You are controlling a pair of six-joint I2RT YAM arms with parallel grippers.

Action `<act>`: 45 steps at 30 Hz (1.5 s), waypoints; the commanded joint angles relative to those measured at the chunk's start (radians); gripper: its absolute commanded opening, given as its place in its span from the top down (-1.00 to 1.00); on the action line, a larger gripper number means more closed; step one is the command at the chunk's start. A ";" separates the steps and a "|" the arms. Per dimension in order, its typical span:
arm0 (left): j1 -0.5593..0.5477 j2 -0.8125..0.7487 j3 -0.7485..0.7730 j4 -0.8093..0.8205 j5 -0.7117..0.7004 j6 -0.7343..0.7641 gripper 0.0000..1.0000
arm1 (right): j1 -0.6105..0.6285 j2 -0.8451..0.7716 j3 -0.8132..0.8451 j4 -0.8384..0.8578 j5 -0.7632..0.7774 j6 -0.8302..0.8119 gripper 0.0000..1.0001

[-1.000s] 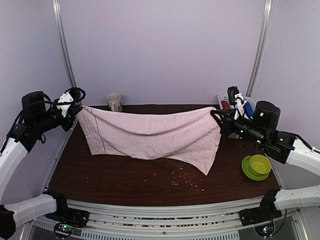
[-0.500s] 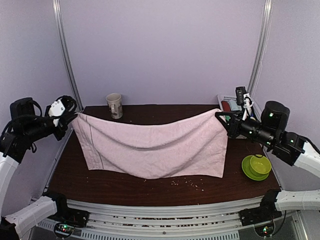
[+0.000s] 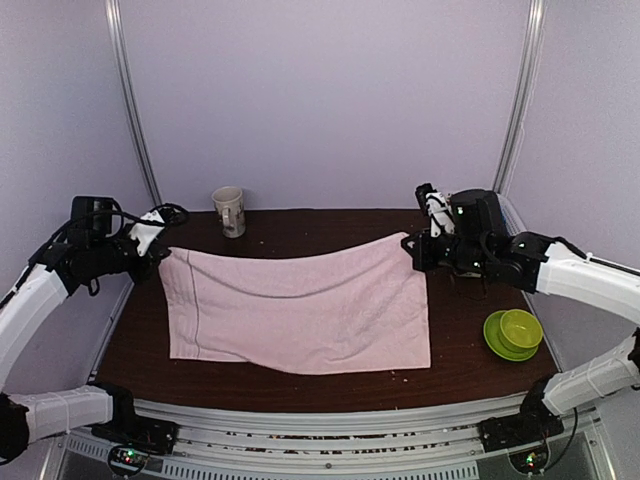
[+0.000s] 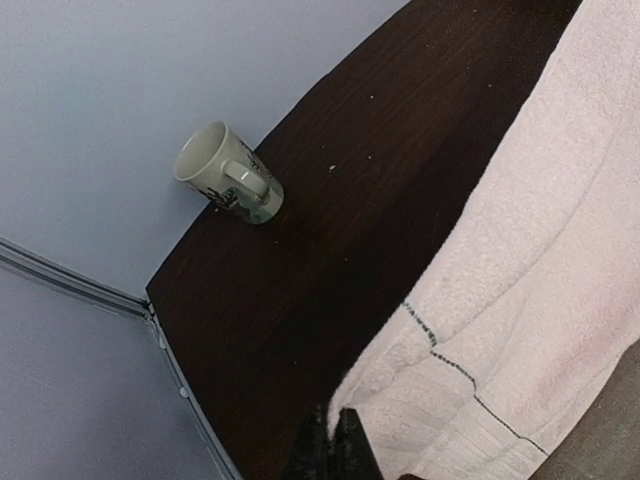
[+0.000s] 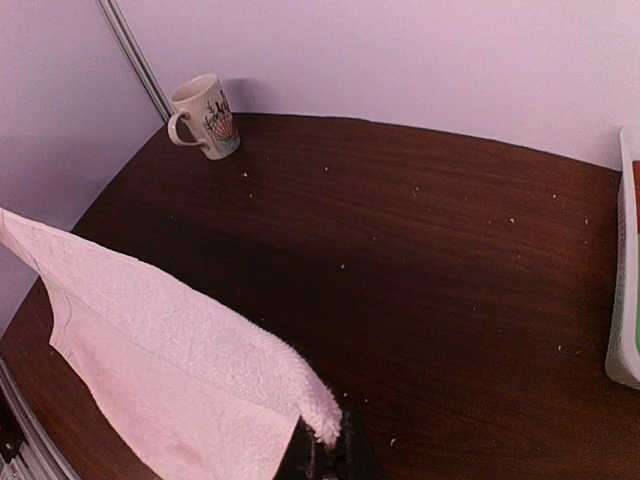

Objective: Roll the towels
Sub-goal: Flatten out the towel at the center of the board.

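Note:
One pale pink towel (image 3: 300, 310) is stretched across the dark table (image 3: 300, 225). Its near part lies flat and its far edge is lifted at both corners. My left gripper (image 3: 160, 250) is shut on the far-left corner; in the left wrist view the towel (image 4: 520, 280) fans out from the pinching left gripper (image 4: 338, 432). My right gripper (image 3: 412, 250) is shut on the far-right corner. In the right wrist view the towel (image 5: 170, 350) hangs leftward from the right gripper (image 5: 325, 440). Slivers of other towels show in the basket.
A cream mug (image 3: 229, 210) stands at the back left of the table, also seen as the mug (image 4: 228, 178) and mug (image 5: 205, 117). A green bowl on a saucer (image 3: 515, 332) sits near the right edge. A white basket (image 5: 625, 280) is at the far right. Crumbs dot the tabletop.
Both grippers have come down and drawn closer together, the right one moving left. The towel, which hung in the air, now rests flatter on the table with its near edge straightened.

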 commanded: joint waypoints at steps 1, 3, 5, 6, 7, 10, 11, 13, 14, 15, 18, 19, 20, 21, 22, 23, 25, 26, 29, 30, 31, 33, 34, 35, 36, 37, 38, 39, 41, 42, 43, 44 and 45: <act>0.008 -0.048 0.049 0.136 -0.043 -0.033 1.00 | -0.003 -0.047 0.056 0.000 0.035 -0.041 0.94; 0.007 -0.083 0.044 0.158 -0.035 -0.038 1.00 | -0.004 -0.080 0.051 0.007 0.021 -0.053 0.94; 0.008 -0.120 0.029 0.172 -0.020 -0.040 1.00 | -0.004 -0.118 0.036 0.014 0.017 -0.061 0.94; 0.008 -0.135 0.019 0.172 -0.009 -0.038 1.00 | -0.004 -0.133 0.026 0.015 0.018 -0.061 0.94; 0.007 -0.148 0.009 0.168 0.002 -0.032 1.00 | -0.004 -0.141 0.017 0.012 0.024 -0.057 0.93; 0.007 -0.169 0.009 0.096 0.045 0.004 1.00 | -0.004 -0.114 0.020 -0.045 -0.008 -0.049 0.91; 0.007 -0.180 0.012 0.059 0.071 0.026 1.00 | -0.004 -0.092 0.025 -0.072 -0.046 -0.049 0.89; 0.007 -0.213 0.005 0.014 0.138 0.058 1.00 | -0.004 -0.054 0.021 -0.093 -0.120 -0.046 0.81; 0.007 -0.224 -0.001 -0.004 0.168 0.067 1.00 | -0.004 -0.028 0.014 -0.094 -0.143 -0.043 0.78; 0.008 -0.226 -0.008 -0.019 0.195 0.070 1.00 | -0.004 0.001 0.011 -0.096 -0.151 -0.042 0.75; 0.008 -0.185 -0.033 -0.051 0.220 0.088 1.00 | -0.004 0.141 0.016 -0.107 -0.142 -0.045 0.71; 0.007 -0.167 -0.044 -0.052 0.205 0.089 1.00 | -0.004 0.198 0.024 -0.111 -0.139 -0.048 0.71; 0.008 -0.148 -0.056 -0.052 0.192 0.091 1.00 | -0.004 0.268 0.037 -0.111 -0.138 -0.049 0.71; 0.007 -0.129 -0.066 -0.051 0.181 0.093 1.00 | -0.004 0.326 0.051 -0.110 -0.133 -0.050 0.71; 0.008 -0.111 -0.076 -0.046 0.175 0.091 1.00 | -0.004 0.381 0.068 -0.112 -0.126 -0.048 0.71; 0.007 -0.093 -0.083 -0.045 0.175 0.089 1.00 | -0.004 0.426 0.085 -0.110 -0.118 -0.047 0.71; 0.008 -0.062 -0.098 -0.045 0.188 0.088 1.00 | -0.005 0.515 0.127 -0.111 -0.109 -0.047 0.70; 0.007 -0.048 -0.103 -0.046 0.195 0.088 1.00 | -0.005 0.550 0.149 -0.112 -0.109 -0.048 0.70; 0.007 -0.018 -0.118 -0.039 0.207 0.088 1.00 | -0.005 0.623 0.209 -0.125 -0.095 -0.050 0.62; 0.007 -0.014 -0.123 -0.035 0.208 0.087 1.00 | -0.005 0.632 0.223 -0.130 -0.087 -0.050 0.59; 0.008 -0.013 -0.129 -0.030 0.207 0.085 1.00 | -0.005 0.632 0.231 -0.131 -0.081 -0.051 0.53; 0.008 -0.021 -0.141 -0.018 0.207 0.078 1.00 | -0.005 0.614 0.234 -0.129 -0.074 -0.053 0.36; 0.008 -0.027 -0.147 -0.014 0.207 0.077 1.00 | -0.005 0.601 0.237 -0.135 -0.072 -0.062 0.31; 0.007 -0.032 -0.153 -0.008 0.207 0.074 1.00 | -0.005 0.588 0.242 -0.145 -0.075 -0.073 0.27; 0.008 -0.039 -0.158 -0.003 0.206 0.072 1.00 | -0.005 0.576 0.247 -0.158 -0.085 -0.083 0.23; 0.008 -0.042 -0.161 0.002 0.206 0.071 1.00 | -0.005 0.564 0.254 -0.177 -0.086 -0.095 0.21; 0.007 -0.045 -0.165 0.007 0.205 0.068 1.00 | -0.005 0.555 0.264 -0.197 -0.085 -0.109 0.20; 0.007 -0.046 -0.169 0.012 0.208 0.063 1.00 | -0.004 0.544 0.271 -0.215 -0.094 -0.121 0.18; 0.008 -0.045 -0.173 0.018 0.216 0.060 1.00 | -0.003 0.528 0.284 -0.254 -0.107 -0.151 0.17; 0.007 -0.041 -0.173 0.018 0.221 0.060 1.00 | 0.001 0.522 0.290 -0.276 -0.106 -0.166 0.16; 0.007 -0.038 -0.173 0.019 0.224 0.057 1.00 | 0.006 0.520 0.295 -0.296 -0.099 -0.177 0.15; 0.007 -0.035 -0.172 0.019 0.226 0.055 1.00 | 0.011 0.519 0.303 -0.317 -0.086 -0.186 0.15; 0.008 -0.033 -0.172 0.018 0.229 0.055 1.00 | 0.016 0.521 0.309 -0.332 -0.071 -0.194 0.14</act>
